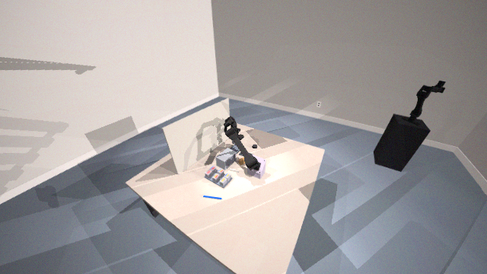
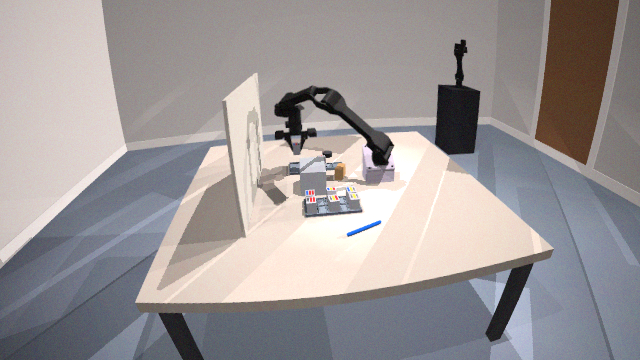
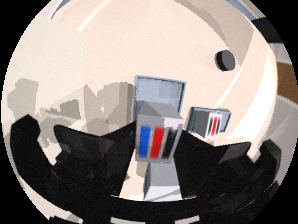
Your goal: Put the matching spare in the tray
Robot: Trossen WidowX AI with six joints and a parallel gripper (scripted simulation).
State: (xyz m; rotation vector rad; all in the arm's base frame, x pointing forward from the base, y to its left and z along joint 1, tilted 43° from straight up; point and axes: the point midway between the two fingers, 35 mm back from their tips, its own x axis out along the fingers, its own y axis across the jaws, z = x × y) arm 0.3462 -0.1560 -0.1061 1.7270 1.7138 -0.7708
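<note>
My gripper is shut on a grey block, held above the table; its white label shows blue, red and black stripes. In the wrist view the block overlaps the near part of an empty blue-grey tray below it. To the right, a smaller holder bears a grey unit with black and red stripes on white. The rack of spares holds several grey blocks with coloured stripes. Whether the small unit is the mounted one, I cannot tell.
A large grey box stands between rack and tray. An orange block and a black disc are near. A pale upright panel stands left. A blue rod lies before the rack.
</note>
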